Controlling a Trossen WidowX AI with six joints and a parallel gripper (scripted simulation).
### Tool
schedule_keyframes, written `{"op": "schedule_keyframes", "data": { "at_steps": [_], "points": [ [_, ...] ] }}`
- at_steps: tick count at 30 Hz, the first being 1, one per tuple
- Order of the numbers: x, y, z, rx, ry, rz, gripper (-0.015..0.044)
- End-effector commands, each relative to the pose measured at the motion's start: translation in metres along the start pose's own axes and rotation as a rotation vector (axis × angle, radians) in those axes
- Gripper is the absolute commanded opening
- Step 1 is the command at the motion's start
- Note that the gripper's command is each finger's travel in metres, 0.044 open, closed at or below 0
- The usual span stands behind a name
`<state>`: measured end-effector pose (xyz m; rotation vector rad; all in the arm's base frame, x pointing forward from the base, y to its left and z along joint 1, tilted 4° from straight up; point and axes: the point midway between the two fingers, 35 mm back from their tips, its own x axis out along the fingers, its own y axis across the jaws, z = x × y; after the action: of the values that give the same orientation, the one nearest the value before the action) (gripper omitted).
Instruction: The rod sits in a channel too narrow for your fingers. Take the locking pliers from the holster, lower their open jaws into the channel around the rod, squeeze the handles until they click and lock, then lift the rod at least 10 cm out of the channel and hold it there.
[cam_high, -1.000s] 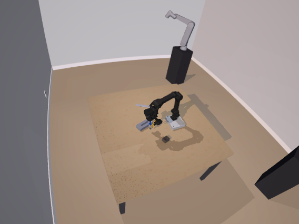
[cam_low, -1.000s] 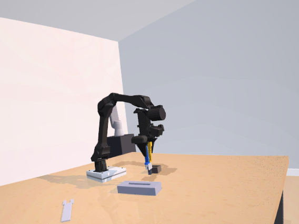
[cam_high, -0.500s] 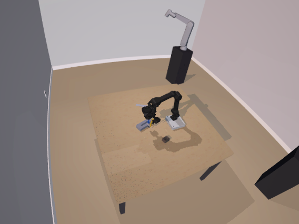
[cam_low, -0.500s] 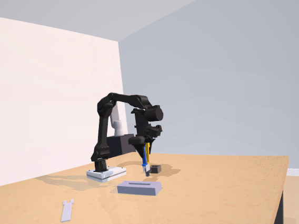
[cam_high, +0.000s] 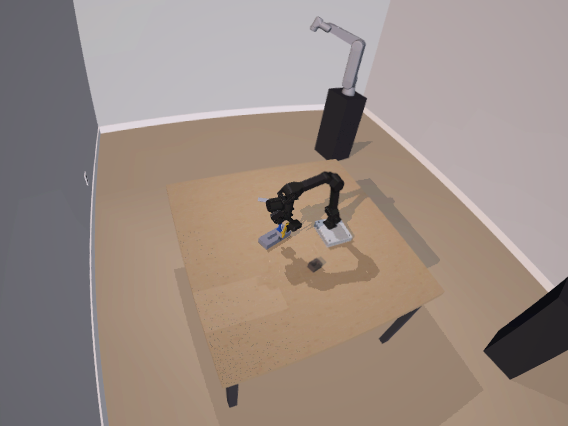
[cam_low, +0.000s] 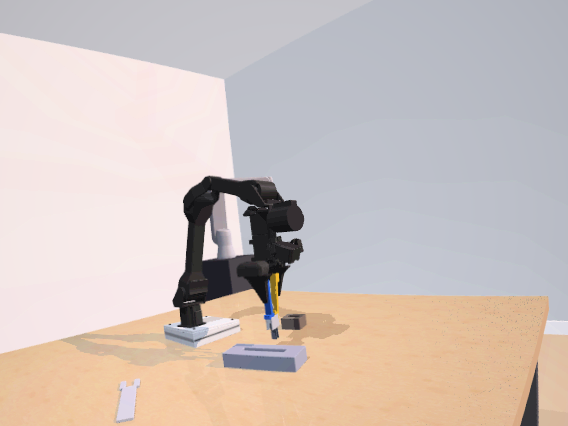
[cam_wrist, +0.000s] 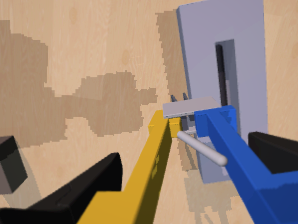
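Around the wooden table (cam_high: 240, 270) (cam_low: 425, 340) (cam_wrist: 100, 30) there was a brown floor (cam_high: 135, 300). Behind the table stood a pale wall (cam_high: 225, 55), and beyond it, near its far corner, a black pedestal (cam_high: 327, 125).

Upright blue-and-yellow pliers (cam_high: 285, 230) (cam_low: 275, 295) (cam_wrist: 231, 155), jaws down, grey channel block (cam_high: 268, 240) (cam_low: 262, 361) (cam_wrist: 251, 75) flat, dark holster (cam_high: 314, 265) (cam_low: 291, 323) (cam_wrist: 12, 165)
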<state>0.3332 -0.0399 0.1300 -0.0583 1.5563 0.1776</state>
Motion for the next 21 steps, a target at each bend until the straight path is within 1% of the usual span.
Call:
{"op": "schedule_keyframes", "data": {
  "at_steps": [1,21],
  "points": [
    [-0.002,-0.009,-0.001,-0.004,-0.003,-0.004,0.0321],
    [-0.002,-0.043,-0.008,-0.01,-0.002,-0.004,0.0321]
  ]
}}
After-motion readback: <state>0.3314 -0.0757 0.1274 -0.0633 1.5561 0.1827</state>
